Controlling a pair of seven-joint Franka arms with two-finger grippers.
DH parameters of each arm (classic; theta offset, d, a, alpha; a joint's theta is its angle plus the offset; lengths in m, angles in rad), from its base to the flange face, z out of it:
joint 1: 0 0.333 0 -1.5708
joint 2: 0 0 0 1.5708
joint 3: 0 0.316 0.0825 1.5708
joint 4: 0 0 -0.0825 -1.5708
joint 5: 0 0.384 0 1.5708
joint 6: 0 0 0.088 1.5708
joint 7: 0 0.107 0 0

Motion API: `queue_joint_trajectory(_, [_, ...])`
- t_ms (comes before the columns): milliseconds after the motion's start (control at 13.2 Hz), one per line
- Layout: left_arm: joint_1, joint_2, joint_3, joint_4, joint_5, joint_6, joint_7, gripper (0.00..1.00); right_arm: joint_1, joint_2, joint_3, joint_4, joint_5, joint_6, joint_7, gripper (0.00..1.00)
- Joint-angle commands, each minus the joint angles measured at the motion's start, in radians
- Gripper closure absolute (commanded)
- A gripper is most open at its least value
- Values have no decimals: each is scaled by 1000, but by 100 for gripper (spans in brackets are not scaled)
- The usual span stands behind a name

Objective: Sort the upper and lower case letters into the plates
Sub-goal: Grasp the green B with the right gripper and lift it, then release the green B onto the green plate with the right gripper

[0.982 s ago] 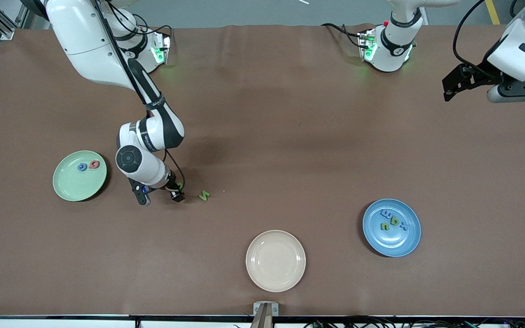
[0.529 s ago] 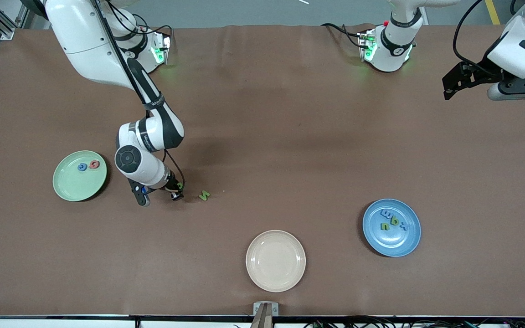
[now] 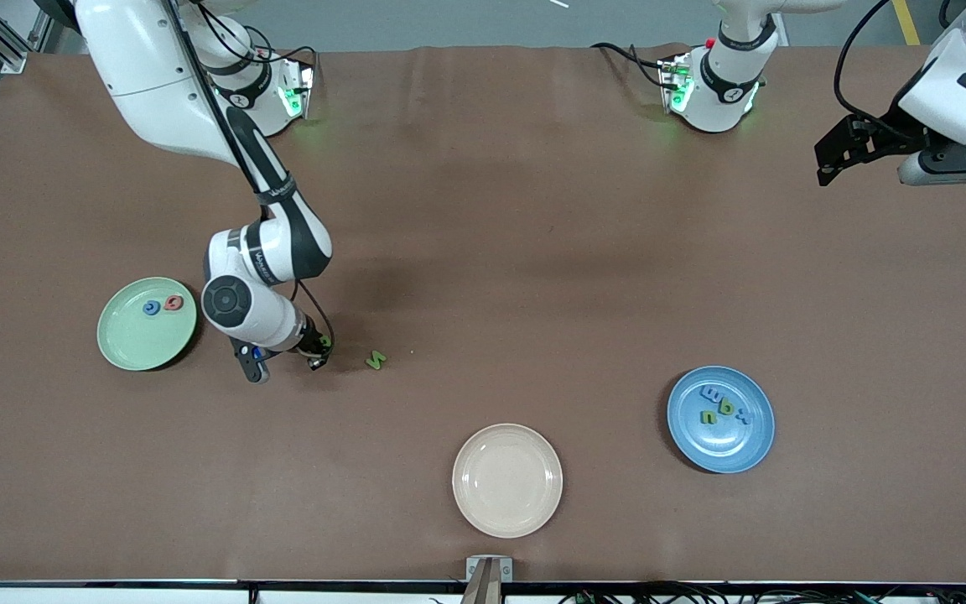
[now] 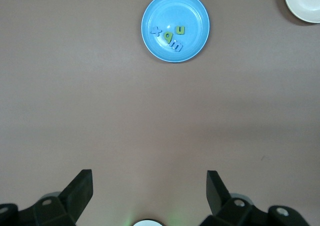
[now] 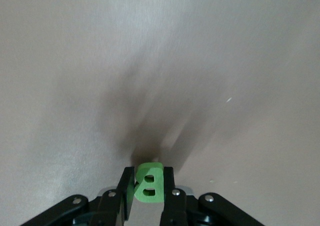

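In the front view the right gripper [image 3: 318, 354] is low over the brown bench [image 3: 533, 252], between the mint green plate [image 3: 132, 348] and a loose green S [image 3: 376, 360] lying flat on the bench, with a green letter B [image 3: 325, 341] pinched in its fingers. The mint green plate holds a blue letter [image 3: 151, 309] and a pink-red letter [image 3: 173, 303], side by side. The blue plate [image 3: 726, 453], toward the left arm's end of the bench, holds four small letters [image 3: 723, 406] in blue and green. A cream-beige plate [image 3: 507, 480] sits nearer the camera between them. The left gripper [image 3: 848, 151] waits in the air over the bench's edge at its own end.

In the left wrist view the left gripper [image 4: 150, 191] has its fingers spread wide with nothing between them; the blue plate [image 4: 192, 41] shows its cluster of letters [image 4: 171, 35] (x, q, u and m, as they read here).

In the right wrist view the right gripper [image 5: 149, 191] is closed tight on the green letter B [image 5: 149, 183], which stands upright between the fingers.
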Motion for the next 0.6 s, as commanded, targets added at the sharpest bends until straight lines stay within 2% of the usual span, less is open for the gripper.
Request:
queue_joint_trajectory(0, [-3,-11,-1,-5,-9,7,-10,0,-111,-97,10,1,-9,-138,-185,85])
queue_joint_trajectory(227, [-3,-9,-4,-2,-15,21,-10,0,-267,-156,4,-10,-38,-224,-485,85])
queue_joint_trajectory(529, [-3,-6,-4,0,-15,25,-9,0,-467,-151,4,-46,-46,-177,-884,85])
